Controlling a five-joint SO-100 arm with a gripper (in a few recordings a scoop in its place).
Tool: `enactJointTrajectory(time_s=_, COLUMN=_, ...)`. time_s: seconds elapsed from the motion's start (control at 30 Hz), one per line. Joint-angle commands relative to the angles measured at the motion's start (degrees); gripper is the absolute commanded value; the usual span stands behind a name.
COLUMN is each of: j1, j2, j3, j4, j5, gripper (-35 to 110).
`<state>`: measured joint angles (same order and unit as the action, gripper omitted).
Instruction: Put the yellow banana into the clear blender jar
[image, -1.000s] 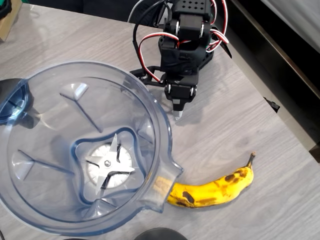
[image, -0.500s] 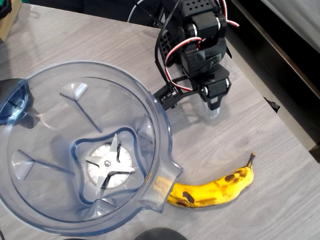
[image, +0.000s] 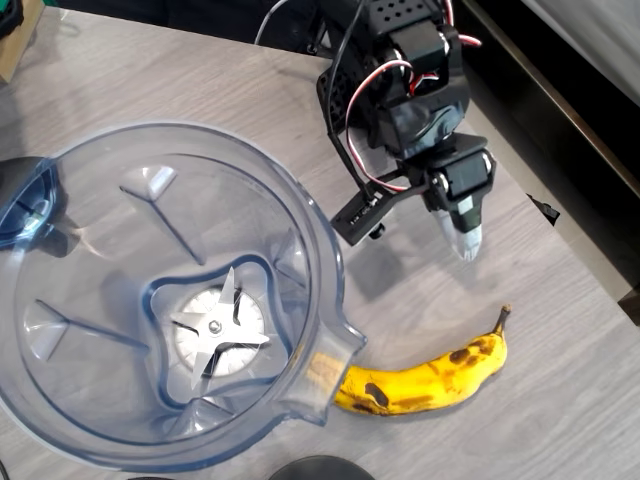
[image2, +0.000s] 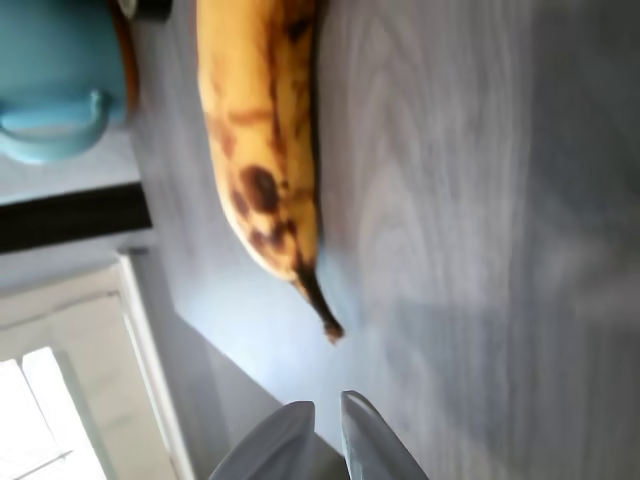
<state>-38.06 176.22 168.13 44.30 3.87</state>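
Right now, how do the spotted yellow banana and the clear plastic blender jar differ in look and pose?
The curved yellow banana with brown spots is opaque and lies flat on its side; the clear bluish plastic blender jar is see-through and stands upright, mouth open, with a steel blade at its bottom. The banana is slim and far smaller than the wide round jar. Both rest on the grey wood-grain table, the banana's end beside the jar's spout.

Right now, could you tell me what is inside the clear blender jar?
Inside the clear blender jar sits only its four-pronged steel blade, with ribs on the wall. The yellow banana lies outside on the table; its near end is hidden behind the spout.
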Motion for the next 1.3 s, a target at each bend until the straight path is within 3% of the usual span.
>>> enactJointTrajectory(time_s=0.0, j1=1.49, j2=-26.02, j3=-18.19, j4=-1.32, j5=0.79, gripper=0)
enactJointTrajectory(time_s=0.3, j1=3.87, j2=-57.57, j3=-46.05, j4=1.32, j5=3.08, gripper=0)
enactJointTrajectory(time_s=0.57, j1=7.65, j2=-77.87, j3=-61.00, j4=2.64, j5=2.37, gripper=0)
enactJointTrajectory(time_s=0.93, j1=8.26, j2=-96.59, j3=-79.63, j4=13.45, j5=0.26, gripper=16)
enactJointTrajectory(time_s=1.27, j1=7.12, j2=-97.73, j3=-80.07, j4=15.91, j5=-2.11, gripper=21)
